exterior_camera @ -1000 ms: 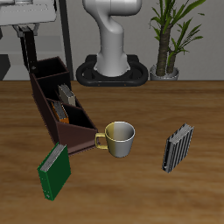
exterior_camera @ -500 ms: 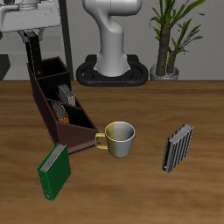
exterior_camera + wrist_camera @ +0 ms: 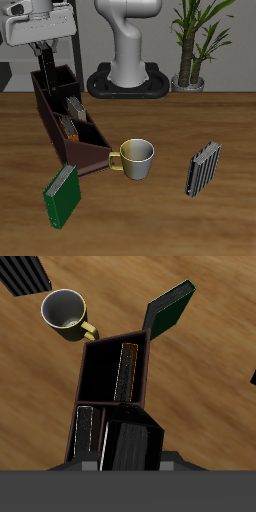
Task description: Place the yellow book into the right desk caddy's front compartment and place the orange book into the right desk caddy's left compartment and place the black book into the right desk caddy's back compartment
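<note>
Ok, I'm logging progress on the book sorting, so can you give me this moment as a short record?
gripper: above the back end of the right desk caddy; jaw state unclear
black book: directly beneath the gripper, at the caddy's back compartment; whether it is gripped or released is unclear
orange book: upright inside the caddy
yellow book: upright inside the caddy
green book: standing on the table near the caddy's low end
mug: beside the caddy
striped book: on the table, apart
</note>
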